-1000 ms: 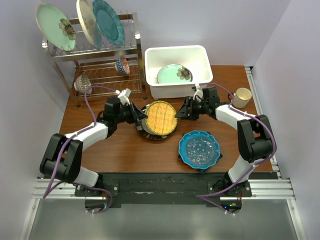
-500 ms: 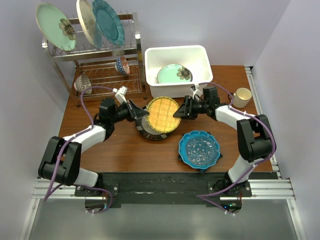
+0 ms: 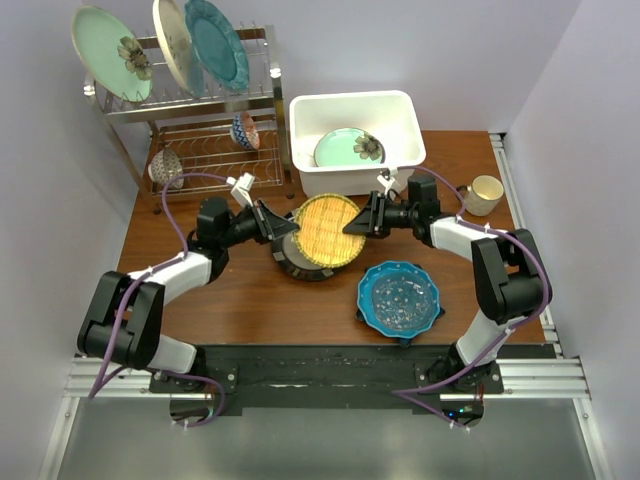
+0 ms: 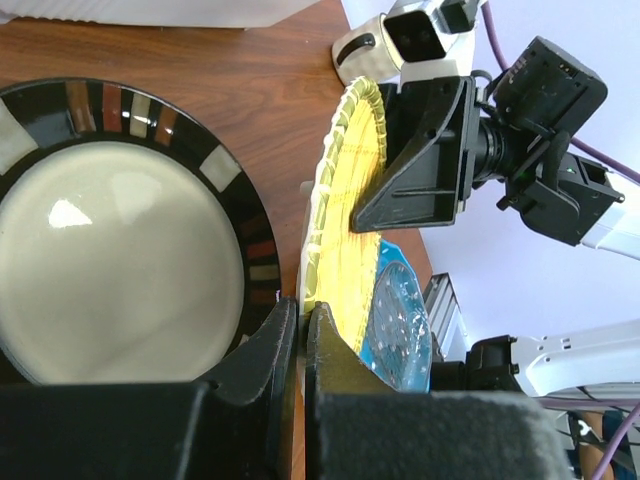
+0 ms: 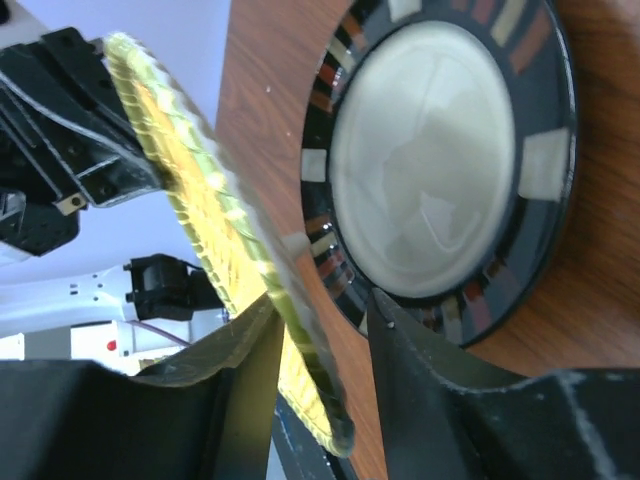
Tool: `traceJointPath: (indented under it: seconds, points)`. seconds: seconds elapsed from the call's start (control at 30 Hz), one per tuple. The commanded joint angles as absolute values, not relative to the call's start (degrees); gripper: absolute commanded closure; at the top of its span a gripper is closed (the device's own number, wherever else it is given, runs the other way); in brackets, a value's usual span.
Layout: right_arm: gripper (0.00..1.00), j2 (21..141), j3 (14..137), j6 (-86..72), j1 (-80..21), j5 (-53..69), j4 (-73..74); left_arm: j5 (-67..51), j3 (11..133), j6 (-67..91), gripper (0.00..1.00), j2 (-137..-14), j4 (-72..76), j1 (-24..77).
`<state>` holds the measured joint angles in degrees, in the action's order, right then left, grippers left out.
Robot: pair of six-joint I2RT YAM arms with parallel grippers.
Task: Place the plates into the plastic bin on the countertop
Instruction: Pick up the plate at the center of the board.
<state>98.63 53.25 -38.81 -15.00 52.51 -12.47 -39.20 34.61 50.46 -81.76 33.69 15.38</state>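
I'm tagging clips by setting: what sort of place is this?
Likely a staged kitchen dish station: chrome wire dish rack, white plastic bin, reddish-brown wood-grain countertop.

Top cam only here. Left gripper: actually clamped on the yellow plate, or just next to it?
Observer: Clamped. The left wrist view shows the left gripper shut on the rim of the yellow plate.
Operator: Right side?
Observer: The right gripper straddles the opposite rim, jaws apart, with a gap on one side.
Operator: What's under it?
Observer: A dark-rimmed cream plate, flat on the countertop. The yellow plate is tilted up on edge over it.
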Motion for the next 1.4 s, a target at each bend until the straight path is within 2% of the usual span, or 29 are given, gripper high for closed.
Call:
traceJointPath:
  seconds: [0.0, 0.07, 0.1, 0.13, 0.2, 0.37, 0.47, 0.5, 0.57, 0.6, 0.7, 1.07, 1.37]
  points:
    - [0.71, 98.61, 52.74, -41.13, -15.12, 56.25, -18.45, -41.49, 34.28, 51.86, 1.0, -81.65, 39.55, 15.03]
    - [0.81, 98.61, 52.47, -41.39, -15.12, 56.51, -18.89, -41.4, 34.36, 51.33, 1.0, -81.83, 39.11, 15.03]
    - [0.9, 98.7, 52.47, -41.48, -15.12, 56.69, -19.16, -41.22, 34.37, 51.07, 1.0, -82.0, 38.76, 15.03]
    - [0.95, 98.61, 52.38, -41.57, -15.12, 56.86, -19.25, -41.05, 34.37, 50.63, 1.0, -82.09, 38.5, 15.03]
    - [1.0, 98.44, 52.29, -41.66, -15.12, 56.78, -19.25, -40.61, 34.37, 49.93, 1.0, -82.09, 37.45, 15.03]
    - [1.0, 97.82, 52.12, -41.49, -15.12, 56.51, -18.99, -37.54, 34.72, 46.76, 0.98, -80.95, 32.62, 15.03]
    - [1.0, 97.3, 52.21, -41.4, -15.12, 56.34, -18.46, -33.77, 36.38, 42.81, 0.82, -79.63, 25.96, 15.03]
    - [1.0, 97.21, 52.21, -41.31, -15.03, 56.34, -18.28, -32.62, 36.73, 41.67, 0.7, -78.76, 24.19, 15.03]
    - [1.0, 97.03, 52.38, -41.31, -15.03, 56.25, -18.02, -29.46, 37.79, 38.94, 0.58, -77.88, 19.7, 15.03]
    - [1.0, 96.94, 52.38, -41.13, -15.12, 56.25, -17.67, -28.49, 38.14, 38.24, 0.49, -77.09, 18.56, 15.03]
    - [1.0, 96.68, 52.91, -40.43, -15.12, 56.08, -16.35, -25.32, 38.76, 36.39, 0.4, -75.42, 15.04, 15.03]
    - [1.0, 95.45, 55.19, -36.48, -15.03, 54.14, -10.29, -13.47, 39.46, 32.08, 0.25, -69.79, 5.98, 15.03]
    - [1.0, 93.96, 59.06, -32.7, -15.12, 51.68, -3.43, 2.02, 42.1, 29.01, 0.24, -68.29, -5.88, 15.03]
